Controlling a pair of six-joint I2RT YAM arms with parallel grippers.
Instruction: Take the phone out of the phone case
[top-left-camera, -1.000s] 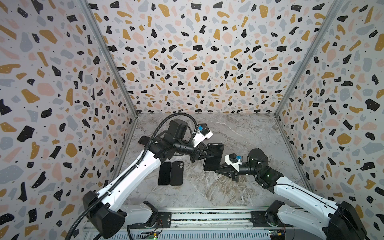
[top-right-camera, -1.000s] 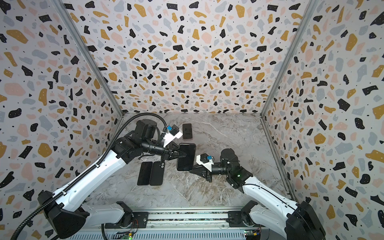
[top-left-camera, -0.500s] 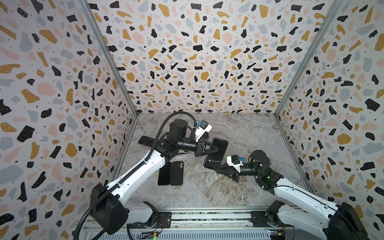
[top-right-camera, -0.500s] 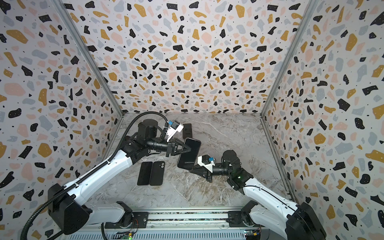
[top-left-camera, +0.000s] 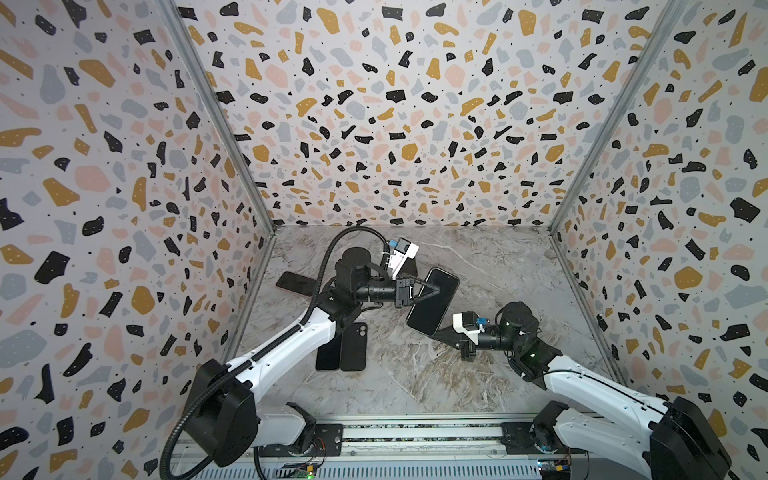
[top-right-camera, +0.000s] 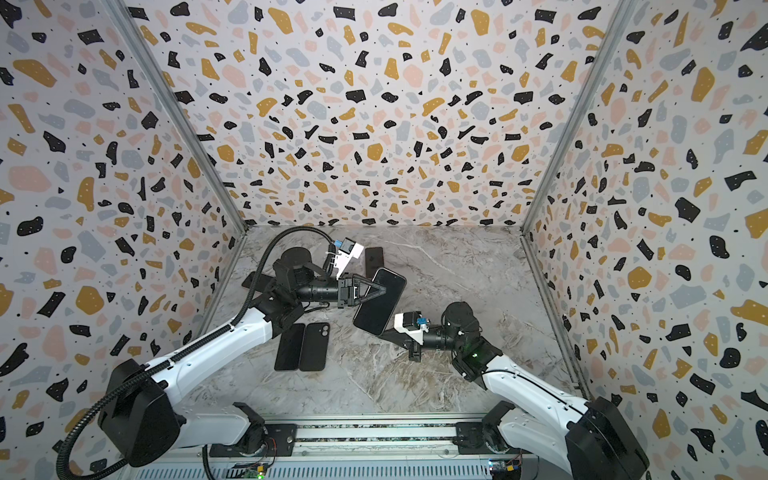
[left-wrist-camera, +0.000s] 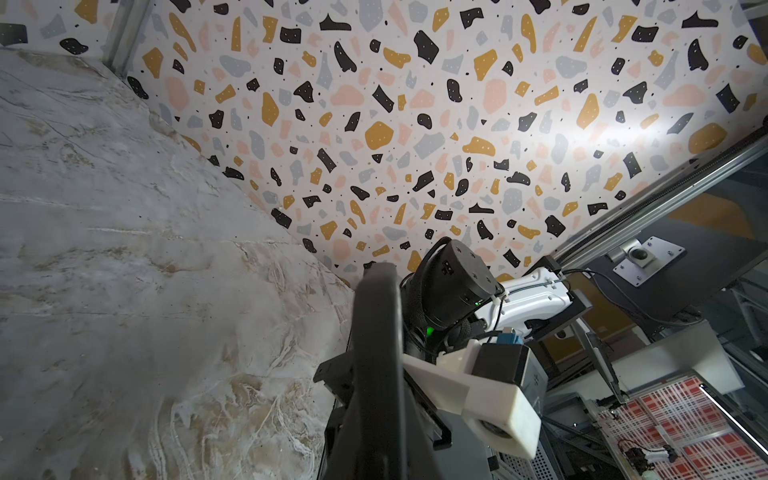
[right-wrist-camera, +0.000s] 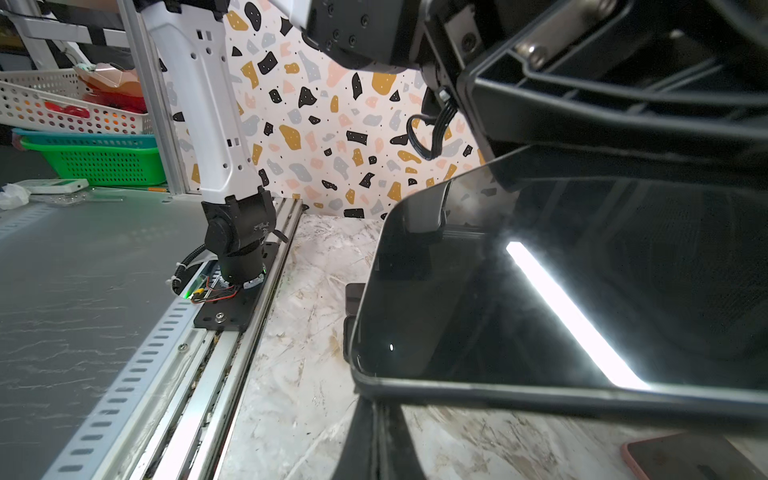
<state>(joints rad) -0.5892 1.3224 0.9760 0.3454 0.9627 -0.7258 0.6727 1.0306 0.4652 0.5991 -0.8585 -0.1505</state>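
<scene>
**A:** In both top views, what do we make of the left claw (top-left-camera: 437, 289)?

**B:** We see it clamped narrow on one long edge of the black glass-fronted phone (top-left-camera: 432, 301). The phone hangs tilted, screen up, clear of the grey marbled counter (top-left-camera: 415, 374).

**A:** And the right claw (top-left-camera: 437, 331)?

**B:** Its fingers are pressed together, and their tip meets the phone's lower corner. From up here we cannot tell whether anything is pinched between them.

**A:** What lies on the counter?

**B:** Two dark flat phones (top-left-camera: 343, 347) side by side under the left arm, well apart from the raised one.

**A:** What do we get in the left wrist view?

**B:** There the phone (left-wrist-camera: 376, 316) shows edge-on as a dark band, with the right arm's white camera mount (left-wrist-camera: 478, 386) just beside it.

**A:** And the right wrist view?

**B:** The glossy screen (right-wrist-camera: 540, 291) fills about a third of it, and the dark case rim (right-wrist-camera: 540, 399) runs round it, so we see the phone seated in its case. The right claw's fingers (right-wrist-camera: 361, 449) meet just beneath that rim, with no gap between them. We cannot tell whether they grip the rim or only touch it.
</scene>
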